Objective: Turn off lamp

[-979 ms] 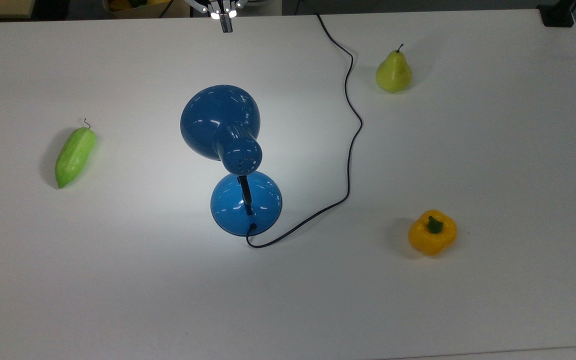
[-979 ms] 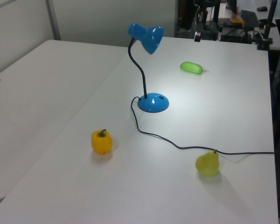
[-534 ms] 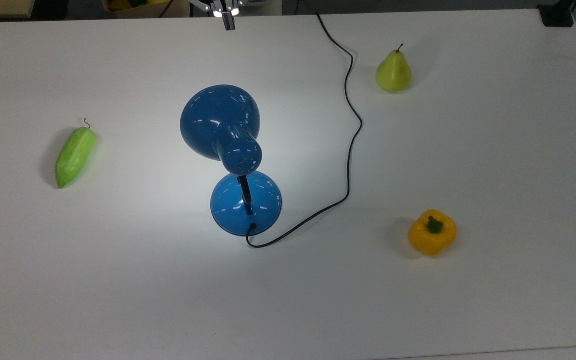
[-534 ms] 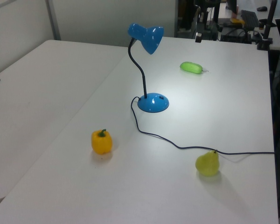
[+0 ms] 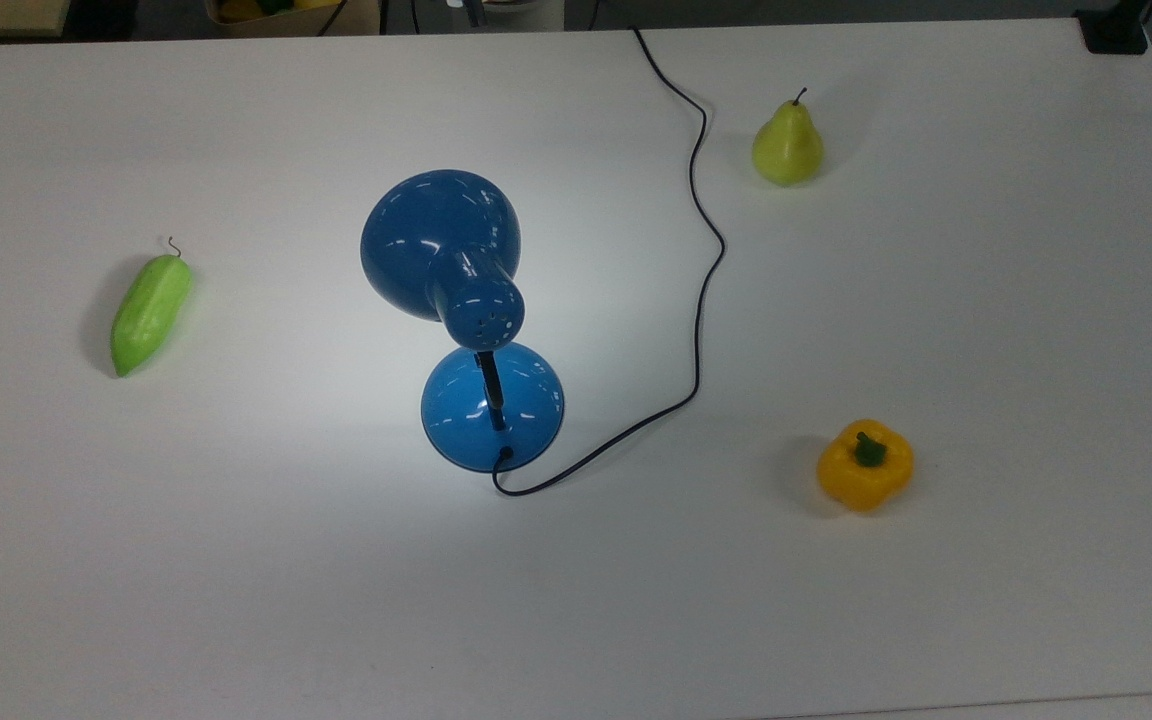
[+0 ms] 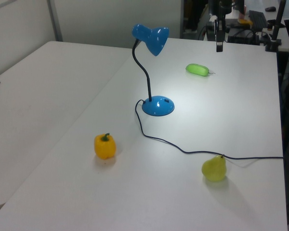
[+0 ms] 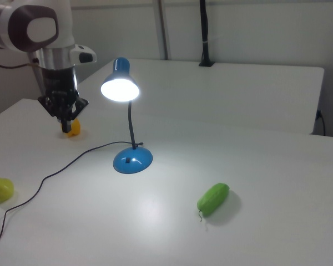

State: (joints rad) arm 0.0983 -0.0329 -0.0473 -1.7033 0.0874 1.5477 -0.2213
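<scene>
The blue lamp (image 5: 441, 240) stands mid-table and is lit, its shade (image 7: 120, 88) glowing and casting a bright patch on the white table (image 5: 236, 560). A thin black neck joins the shade to the round blue base (image 5: 492, 405), which also appears in the left view (image 6: 158, 106). The black cord (image 5: 701, 300) runs from the base to the far edge. My gripper (image 7: 65, 128) hangs pointing down above the table, well off the lamp towards the right view's left, fingers together and holding nothing. In the left view the gripper (image 6: 219, 47) is beyond the lamp, up and to the right.
A green cucumber-like vegetable (image 5: 150, 312) lies at the top view's left. A pear (image 5: 787, 145) sits at the upper right beside the cord, and a yellow bell pepper (image 5: 864, 465) at the lower right. In the right view the pepper (image 7: 74, 129) is just behind the gripper.
The gripper has slid off the top view's upper edge. In the left view it has shifted right and looks larger. The lamp stays lit and unmoved.
</scene>
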